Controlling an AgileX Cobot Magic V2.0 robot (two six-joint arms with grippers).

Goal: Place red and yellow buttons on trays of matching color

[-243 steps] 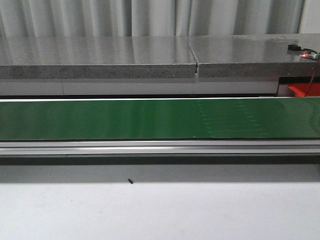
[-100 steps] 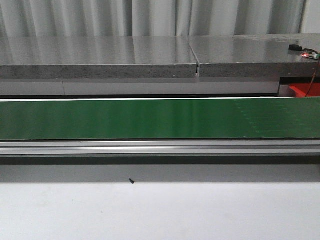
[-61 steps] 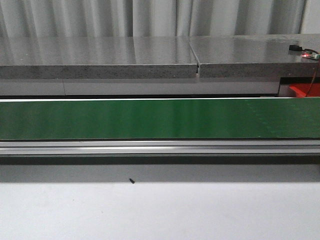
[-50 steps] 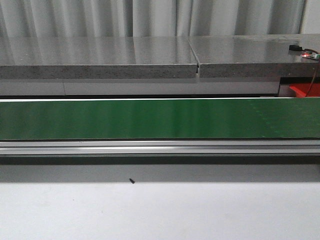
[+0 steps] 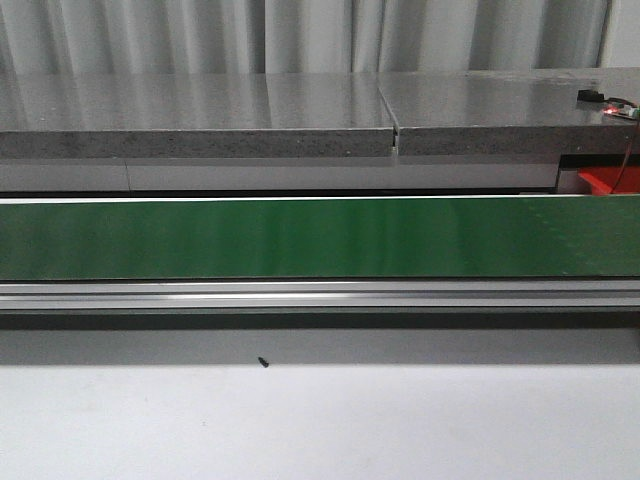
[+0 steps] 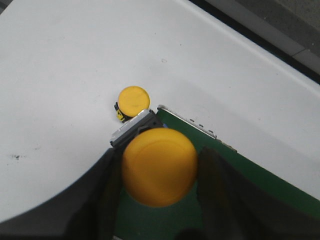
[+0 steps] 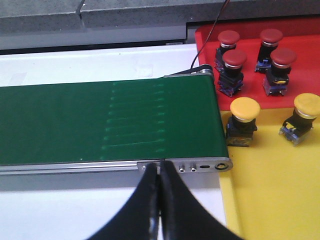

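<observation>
In the left wrist view my left gripper [image 6: 160,170] is shut on a yellow button [image 6: 159,162], its dark fingers [image 6: 107,192] on both sides, above the end of the green belt [image 6: 240,185]. A second yellow button [image 6: 133,101] lies on the white table beside the belt end. In the right wrist view my right gripper [image 7: 160,172] is shut and empty over the belt's near rail. Several red buttons [image 7: 234,64] stand on the red tray [image 7: 305,25]. Two yellow buttons [image 7: 244,114] [image 7: 305,111] stand on the yellow tray [image 7: 270,195]. Neither gripper shows in the front view.
The green conveyor belt [image 5: 300,238] runs across the front view with a metal rail [image 5: 300,295] before it and a grey stone ledge [image 5: 200,115] behind. The red tray's corner [image 5: 603,181] shows at far right. A small dark speck [image 5: 262,362] lies on the white table.
In the front view, faint pale marks on the belt's right half have drifted rightward and faded. Nothing else differs.
</observation>
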